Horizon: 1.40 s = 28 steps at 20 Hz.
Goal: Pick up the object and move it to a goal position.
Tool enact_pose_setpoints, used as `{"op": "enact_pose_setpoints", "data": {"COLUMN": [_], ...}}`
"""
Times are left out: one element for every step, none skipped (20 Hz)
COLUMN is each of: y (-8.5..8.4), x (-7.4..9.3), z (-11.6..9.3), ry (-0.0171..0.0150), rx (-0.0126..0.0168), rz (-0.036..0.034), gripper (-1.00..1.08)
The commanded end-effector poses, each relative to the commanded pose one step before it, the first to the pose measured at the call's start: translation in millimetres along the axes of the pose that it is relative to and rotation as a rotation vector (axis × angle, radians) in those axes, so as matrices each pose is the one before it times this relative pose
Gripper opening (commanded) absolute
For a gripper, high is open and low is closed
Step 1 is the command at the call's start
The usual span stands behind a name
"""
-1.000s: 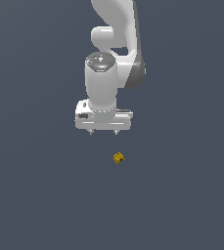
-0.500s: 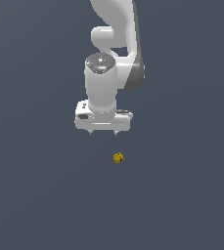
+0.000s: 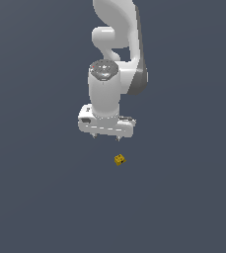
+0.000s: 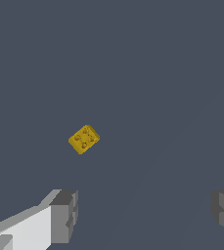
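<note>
The white Panda arm (image 3: 115,54) hangs down from the top of the exterior view, its gripper (image 3: 106,139) pointed at the flat dark grey-blue floor (image 3: 40,197). The 2 fingers (image 4: 63,216) stand wide apart, with nothing between them; in the wrist view 1 grey finger pad shows at each side of the picture and only bare floor lies in the gap.

The mustard-yellow toy brick (image 3: 119,159) lies on the floor, clear of the gripper and untouched. In the exterior view it sits below the gripper and a little toward the exterior view's right, roughly under the finger on that side. In the wrist view the brick (image 4: 84,139) is seen from above, turned at an angle to the line between the fingers, with small studs on its top face. Its 4 edges are all free: no wall, rim or other item stands near any of them.

The floor around the brick is plain and unmarked out to every edge of both views, and the arm is the only other body in sight.
</note>
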<state>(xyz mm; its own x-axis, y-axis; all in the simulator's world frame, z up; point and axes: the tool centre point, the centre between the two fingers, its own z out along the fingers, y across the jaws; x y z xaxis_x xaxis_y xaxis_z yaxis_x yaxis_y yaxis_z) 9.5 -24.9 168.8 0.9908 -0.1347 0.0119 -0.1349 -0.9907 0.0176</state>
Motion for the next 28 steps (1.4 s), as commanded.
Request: {"op": "enact_pose_setpoints", "data": {"y": [-3.60, -1.63, -1.74, -1.85, -1.97, -2.04, -2.04, -2.05, -2.05, -2.05, -2.05, -2.05, -2.04, -2.03, -2.02, -2.01, -2.00, -1.98, -1.95, -1.94, -1.91, -1.89, -1.86, -1.84, -1.79, -1.68, -1.56, -1.45], "x": [1.62, 0.68, 0.68, 0.66, 0.64, 0.59, 0.52, 0.45, 0.38, 0.31, 0.24, 0.17, 0.11, 0.04, -0.03, -0.09, -0.16, -0.23, -0.29, -0.36, -0.42, -0.48, -0.54, -0.60, -0.66, -0.68, -0.69, -0.70], "z": [4.80, 2.17, 2.31, 2.46, 2.60, 2.69, 2.70, 2.71, 2.72, 2.73, 2.74, 2.75, 2.76, 2.77, 2.78, 2.79, 2.79, 2.80, 2.81, 2.82, 2.82, 2.83, 2.84, 2.84, 2.83, 2.71, 2.57, 2.43], "ry": [-0.00122, -0.00049, -0.00053, -0.00058, -0.00062, -0.00064, -0.00065, -0.00065, -0.00065, -0.00064, -0.00064, -0.00063, -0.00061, -0.00060, -0.00058, -0.00056, -0.00054, -0.00052, -0.00049, -0.00046, -0.00043, -0.00040, -0.00037, -0.00033, -0.00030, -0.00025, -0.00020, -0.00016], "rx": [0.00215, 0.00093, 0.00094, 0.00095, 0.00094, 0.00091, 0.00085, 0.00079, 0.00074, 0.00068, 0.00062, 0.00057, 0.00052, 0.00046, 0.00041, 0.00036, 0.00032, 0.00027, 0.00023, 0.00019, 0.00015, 0.00011, 0.00007, 0.00004, 0.00001, -0.00002, -0.00004, -0.00006], "rz": [0.04551, 0.02094, 0.02223, 0.02353, 0.02482, 0.02556, 0.02560, 0.02559, 0.02559, 0.02559, 0.02558, 0.02556, 0.02557, 0.02556, 0.02555, 0.02555, 0.02553, 0.02552, 0.02553, 0.02551, 0.02550, 0.02549, 0.02548, 0.02546, 0.02529, 0.02416, 0.02283, 0.02152], "gripper": [1.00, 1.00, 1.00, 1.00, 1.00, 1.00, 1.00, 1.00, 1.00, 1.00, 1.00, 1.00, 1.00, 1.00, 1.00, 1.00, 1.00, 1.00, 1.00, 1.00, 1.00, 1.00, 1.00, 1.00, 1.00, 1.00, 1.00, 1.00]}}
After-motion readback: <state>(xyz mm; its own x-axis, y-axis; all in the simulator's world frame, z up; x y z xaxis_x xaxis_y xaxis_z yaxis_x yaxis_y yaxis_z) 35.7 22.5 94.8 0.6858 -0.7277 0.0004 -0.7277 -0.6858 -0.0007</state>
